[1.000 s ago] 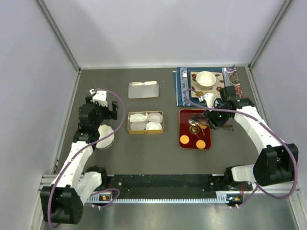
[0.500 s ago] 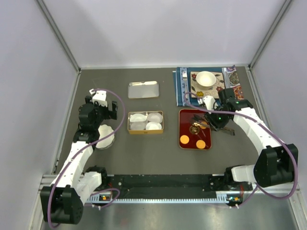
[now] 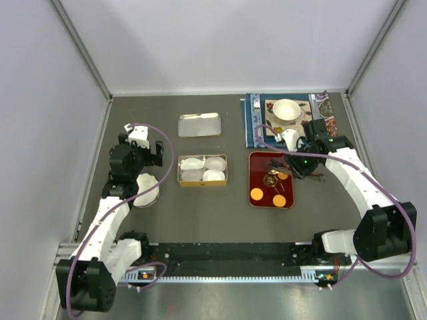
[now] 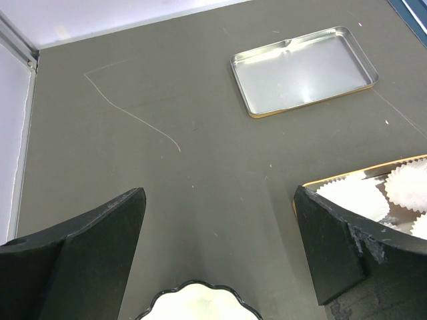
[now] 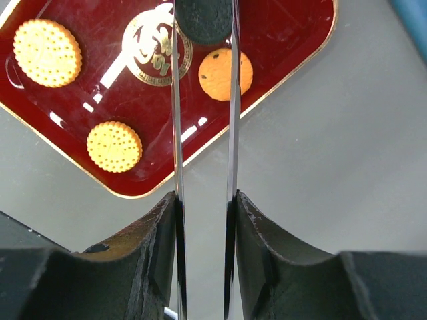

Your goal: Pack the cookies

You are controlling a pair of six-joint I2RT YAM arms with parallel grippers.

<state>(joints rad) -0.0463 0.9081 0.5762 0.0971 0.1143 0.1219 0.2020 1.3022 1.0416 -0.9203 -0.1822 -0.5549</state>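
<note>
Overhead, the red tray [image 3: 267, 199] sits on the table [image 3: 200, 213], and two orange cookies [image 3: 256, 194] lie at its near end. The right end effector [image 3: 275, 171] reaches over the tray's far half. The left end effector [image 3: 155, 153] hangs well to the left of the tray.

From the left wrist, that end effector's fingers [image 4: 80, 257] stand wide apart over bare table and hold nothing. The tray is out of this view.

From the right wrist, two long thin blades have narrowed onto the dark cookie [image 5: 203, 23] inside the tray, one blade against each of its edges. I cannot tell whether it is lifted. A third orange cookie lies just beside it on the tray, and the other two lie nearer the tray's rim.
</note>
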